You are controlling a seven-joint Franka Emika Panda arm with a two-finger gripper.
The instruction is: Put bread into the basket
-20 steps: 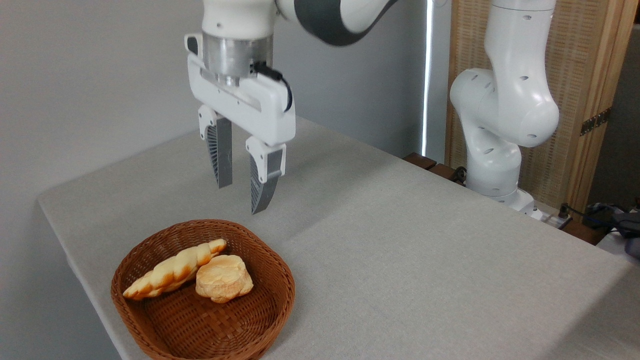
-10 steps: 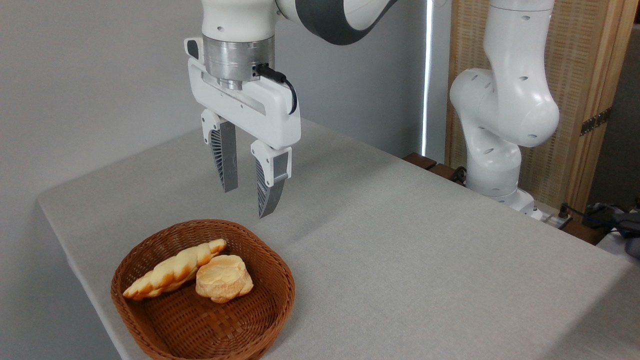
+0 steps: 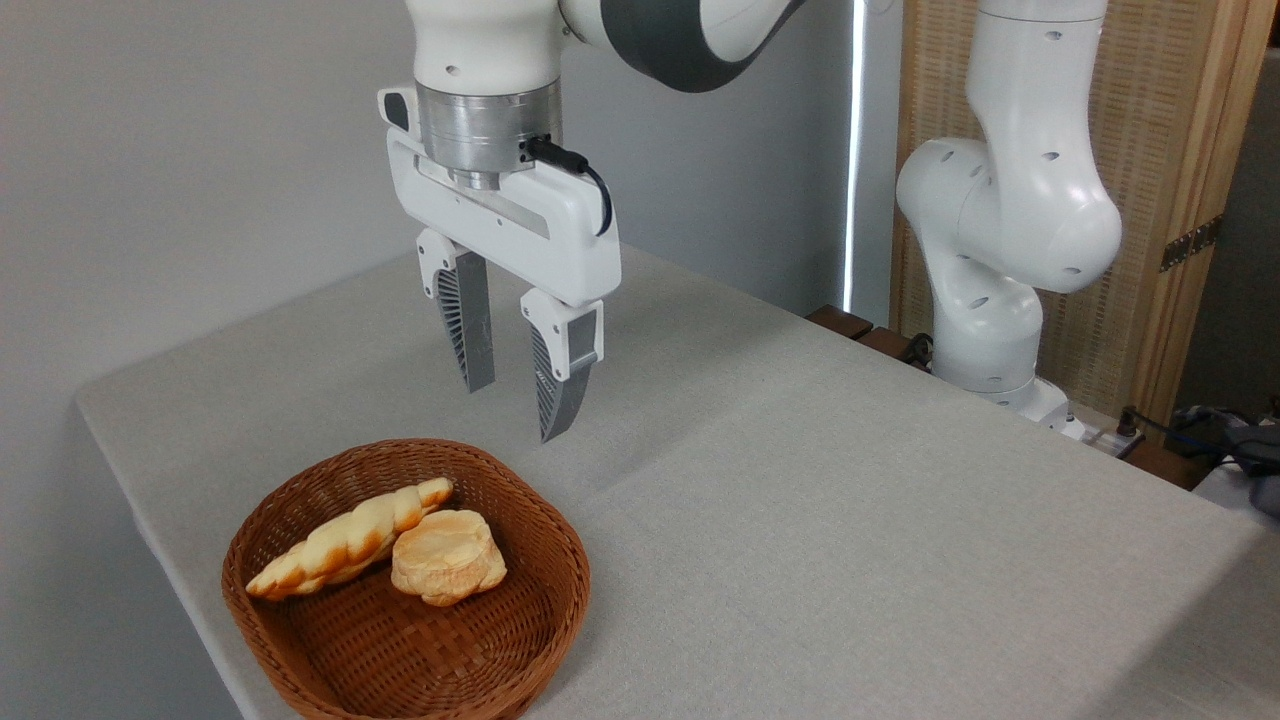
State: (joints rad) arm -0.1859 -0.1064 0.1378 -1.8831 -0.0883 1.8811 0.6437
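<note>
The bread [image 3: 345, 542], a long twisted loaf with browner tips, lies inside the reddish-brown wicker basket [image 3: 545, 540] at the table's front left, leaning against its back-left wall. My gripper [image 3: 515, 412] hangs in the air above and behind the basket's far rim, a little to its right. Its two fingers point down and stand apart, with nothing between them.
A short round pale-golden bun [image 3: 447, 557] rests in the basket, touching the loaf's right side. The grey cloth-covered table [image 3: 800, 480] stretches to the right. The arm's white base [image 3: 1000, 260] stands at the back right, before a wooden screen [image 3: 1180, 150].
The gripper has drifted right and slightly downward across the frames, staying open and empty. Bread, bun and basket have not moved.
</note>
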